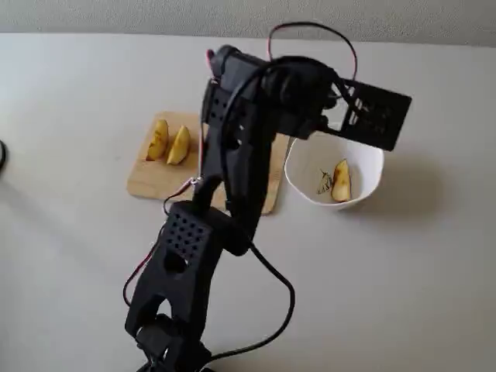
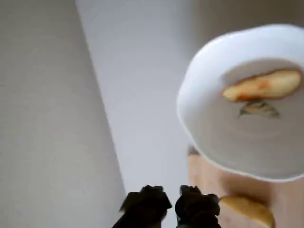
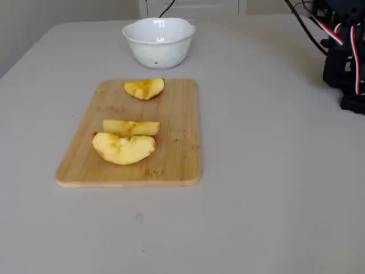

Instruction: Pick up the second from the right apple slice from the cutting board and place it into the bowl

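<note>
Pale yellow crescent apple slice (image 2: 263, 85) with orange-brown skin already in the white scallop-rimmed bowl (image 2: 199, 90), long axis crosswise in the wrist view, up and right of the black end effector (image 2: 171, 202). Fingers nearly together, empty. Three wedges on the light-wood cutting board (image 3: 177, 131) visible together only in a fixed view.
</note>
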Controlling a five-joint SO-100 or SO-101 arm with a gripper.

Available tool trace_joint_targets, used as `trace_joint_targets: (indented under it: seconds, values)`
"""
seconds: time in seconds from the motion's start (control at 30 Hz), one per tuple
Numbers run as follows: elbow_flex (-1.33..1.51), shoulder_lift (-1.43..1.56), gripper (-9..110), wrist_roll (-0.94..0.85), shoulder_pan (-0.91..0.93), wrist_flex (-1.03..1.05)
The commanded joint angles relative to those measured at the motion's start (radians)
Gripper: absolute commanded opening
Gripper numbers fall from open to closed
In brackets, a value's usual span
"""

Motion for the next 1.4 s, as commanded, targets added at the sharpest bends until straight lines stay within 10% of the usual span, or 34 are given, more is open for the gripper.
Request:
trace_joint_targets:
  seconds: [0.0, 0.53, 0.77, 1.37]
  values:
    - [-0.008, 0.272, 0, -0.014, -0.069, 0.043]
    - [0.649, 1.569, 0, -0.089, -0.322, 0.020]
    - [1.669, 2.183, 0, -0.098, -0.336, -0.379]
    - [2.925, 2.494, 0, -0.032, -0.305, -0.736]
